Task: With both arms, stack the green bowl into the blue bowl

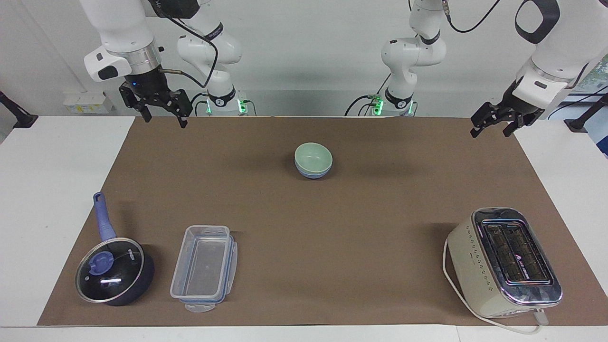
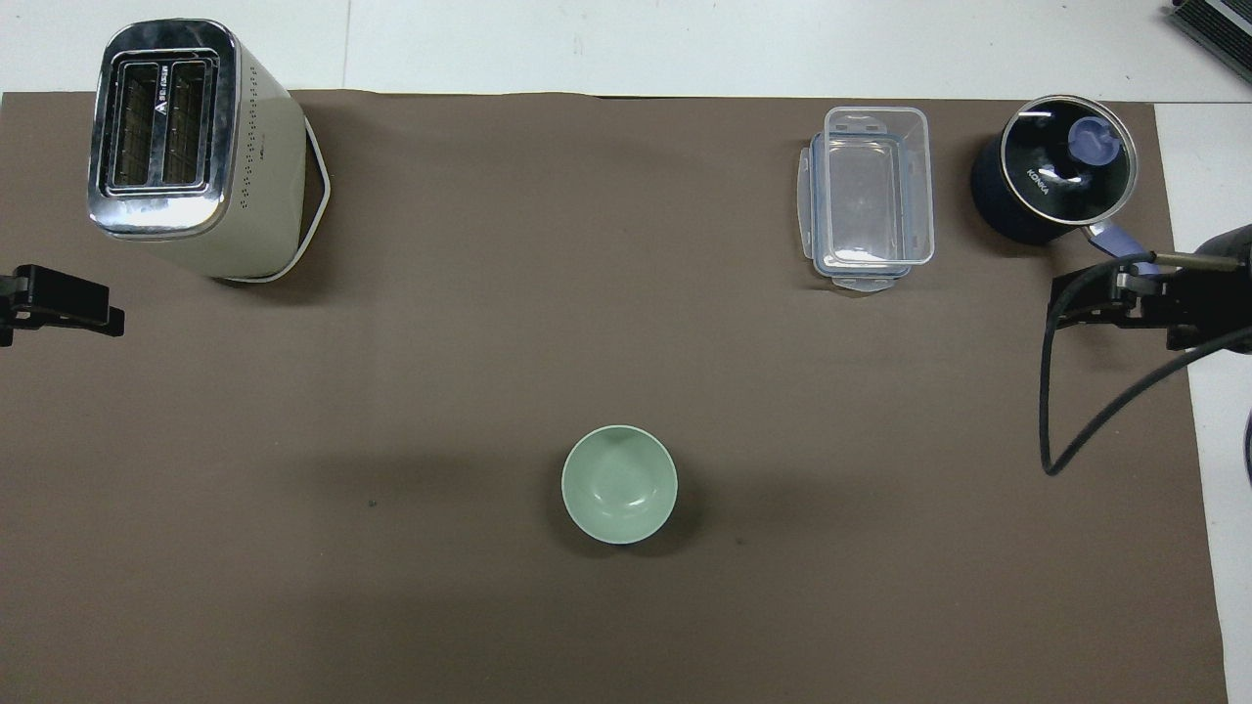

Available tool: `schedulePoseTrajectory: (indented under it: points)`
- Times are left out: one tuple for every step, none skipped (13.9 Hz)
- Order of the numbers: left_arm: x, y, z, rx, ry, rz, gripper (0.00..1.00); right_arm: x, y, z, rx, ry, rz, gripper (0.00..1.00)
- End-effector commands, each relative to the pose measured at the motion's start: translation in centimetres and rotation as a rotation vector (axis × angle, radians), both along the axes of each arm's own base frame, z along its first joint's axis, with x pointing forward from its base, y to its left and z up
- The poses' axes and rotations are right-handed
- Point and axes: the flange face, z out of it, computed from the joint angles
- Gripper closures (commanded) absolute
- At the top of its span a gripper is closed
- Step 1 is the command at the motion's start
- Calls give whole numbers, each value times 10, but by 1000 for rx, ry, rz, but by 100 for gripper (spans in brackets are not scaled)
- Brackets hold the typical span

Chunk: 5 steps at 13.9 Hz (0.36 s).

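The green bowl [image 1: 312,156] sits nested in the blue bowl [image 1: 311,174] on the brown mat, midway between the arms and nearer to the robots than the other things. In the overhead view only the green bowl [image 2: 618,483] shows; the blue bowl is hidden under it. My right gripper [image 1: 165,121] hangs open and empty above the mat's corner at the right arm's end. My left gripper [image 1: 490,133] hangs open and empty above the mat's corner at the left arm's end. Both are far from the bowls. They also show in the overhead view: left gripper [image 2: 59,305], right gripper [image 2: 1095,305].
A cream toaster [image 1: 506,261] stands farther from the robots at the left arm's end. A clear lidded container [image 1: 204,268] and a dark blue pot with a glass lid [image 1: 114,273] stand farther out at the right arm's end.
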Motion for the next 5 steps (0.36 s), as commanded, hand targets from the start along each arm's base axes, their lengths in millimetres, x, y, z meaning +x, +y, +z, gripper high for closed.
schedulePoseTrajectory:
  points:
    - [0,4,5,15,10,-5,0,-3,-3,3,23,-3,26,0]
    - [0,3,5,15,10,-6,0,-3,-3,3,21,-3,27,0]
    - [0,4,5,15,10,-5,0,-3,-3,2,21,-1,35,0]
    - [0,3,5,15,10,-6,0,-3,-3,2,21,-1,38,0]
    - [0,2,5,15,9,-7,0,-3,-3,2,21,0,38,0]
